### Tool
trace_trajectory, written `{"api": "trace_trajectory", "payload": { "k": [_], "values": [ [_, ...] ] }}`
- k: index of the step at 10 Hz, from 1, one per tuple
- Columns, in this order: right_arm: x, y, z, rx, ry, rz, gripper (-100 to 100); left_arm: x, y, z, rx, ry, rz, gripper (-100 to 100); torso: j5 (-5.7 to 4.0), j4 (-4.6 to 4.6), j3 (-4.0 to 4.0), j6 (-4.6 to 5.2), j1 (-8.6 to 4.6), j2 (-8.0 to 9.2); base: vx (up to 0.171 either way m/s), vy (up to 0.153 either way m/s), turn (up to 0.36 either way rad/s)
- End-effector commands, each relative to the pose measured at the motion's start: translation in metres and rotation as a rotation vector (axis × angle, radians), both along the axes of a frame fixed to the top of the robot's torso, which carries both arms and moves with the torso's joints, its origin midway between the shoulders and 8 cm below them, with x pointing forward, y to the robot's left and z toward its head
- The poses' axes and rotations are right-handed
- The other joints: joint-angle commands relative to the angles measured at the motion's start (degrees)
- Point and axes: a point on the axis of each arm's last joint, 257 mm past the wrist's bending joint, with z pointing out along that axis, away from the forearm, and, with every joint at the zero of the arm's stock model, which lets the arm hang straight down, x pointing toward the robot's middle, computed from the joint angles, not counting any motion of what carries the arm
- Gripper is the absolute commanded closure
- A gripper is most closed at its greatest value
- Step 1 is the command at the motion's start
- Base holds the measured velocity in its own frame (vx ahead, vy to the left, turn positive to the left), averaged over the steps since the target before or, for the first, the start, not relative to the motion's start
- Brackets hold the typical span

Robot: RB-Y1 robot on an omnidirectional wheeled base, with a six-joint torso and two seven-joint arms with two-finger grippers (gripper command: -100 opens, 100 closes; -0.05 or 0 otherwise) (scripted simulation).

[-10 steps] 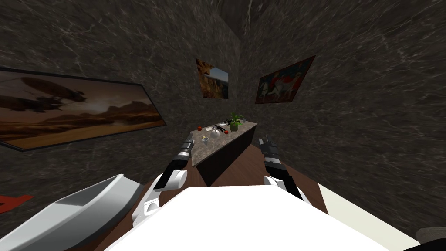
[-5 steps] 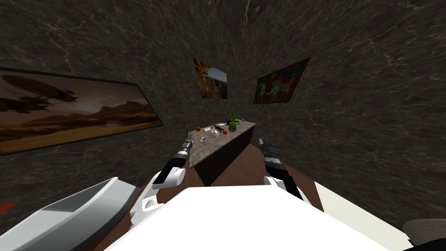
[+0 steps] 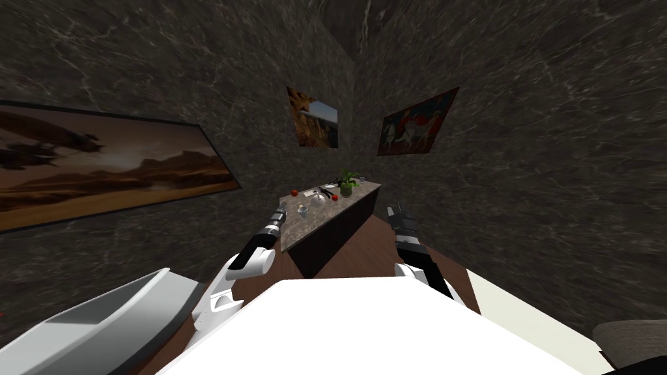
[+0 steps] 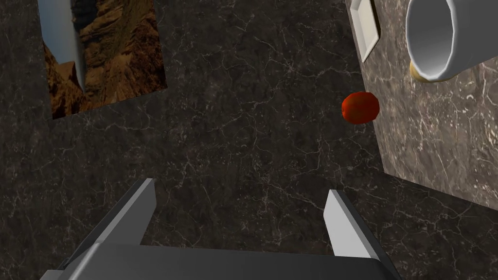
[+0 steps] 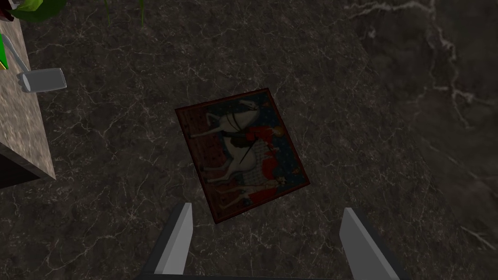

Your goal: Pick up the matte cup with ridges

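Observation:
A small pale cup (image 3: 302,209) stands on the near part of a marble-topped counter (image 3: 322,220). The left wrist view shows the cup (image 4: 433,39) as white-grey with faceted sides and a separate yellowish object behind it. My left gripper (image 3: 280,213) hangs by the counter's left edge, short of the cup and off to its side. The left gripper (image 4: 241,187) is open with nothing between its fingers, facing the dark wall. My right gripper (image 3: 394,211) is to the right of the counter; the right gripper (image 5: 267,210) is open and holds nothing.
On the counter beyond the cup lie a red fruit (image 4: 360,107), a white tray (image 4: 365,24), a rounded white vessel (image 3: 318,201), a second red fruit (image 3: 336,198) and a potted plant (image 3: 348,183). Dark marble walls close in behind and to the left.
My head view has shifted slightly, so the counter and pictures sit a little further left. The left arm has stretched a bit further forward beside the counter. Both grippers have stayed open.

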Motion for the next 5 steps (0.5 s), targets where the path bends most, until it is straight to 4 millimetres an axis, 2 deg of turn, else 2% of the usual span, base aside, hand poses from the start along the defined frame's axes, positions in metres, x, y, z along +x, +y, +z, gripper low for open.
{"api": "trace_trajectory", "payload": {
  "k": [1,2,3,4,5],
  "values": [
    [0.0,0.0,0.0,0.0,0.0,0.0,0,0.003,0.007,-0.008,0.002,0.04,0.015,-100,0.0,0.0,0.0,0.0,0.0,0.0,0.017,-0.035,-0.028],
    [0.0,0.0,0.0,0.0,0.0,0.0,0,0.003,0.007,-0.01,0.001,0.05,0.017,-100,-0.01,0.0,-0.01,-0.01,-0.01,-0.01,0.009,-0.014,0.004],
    [0.0,0.0,0.0,0.0,0.0,0.0,0,0.006,0.021,-0.014,0.013,0.079,0.04,-100,0.01,0.0,0.0,-0.01,0.05,0.01,0.02,-0.033,-0.039],
    [0.0,0.0,0.0,0.0,0.0,0.0,0,0.006,0.022,-0.02,0.009,0.106,0.045,-100,0.0,-0.01,-0.02,0.0,0.01,-0.03,0.021,-0.035,-0.032],
    [0.0,0.0,0.0,0.0,0.0,0.0,0,0.009,0.036,-0.021,0.023,0.126,0.068,-100,0.0,-0.01,-0.02,-0.01,-0.01,-0.03,0.024,-0.05,-0.049]
  ]
}}
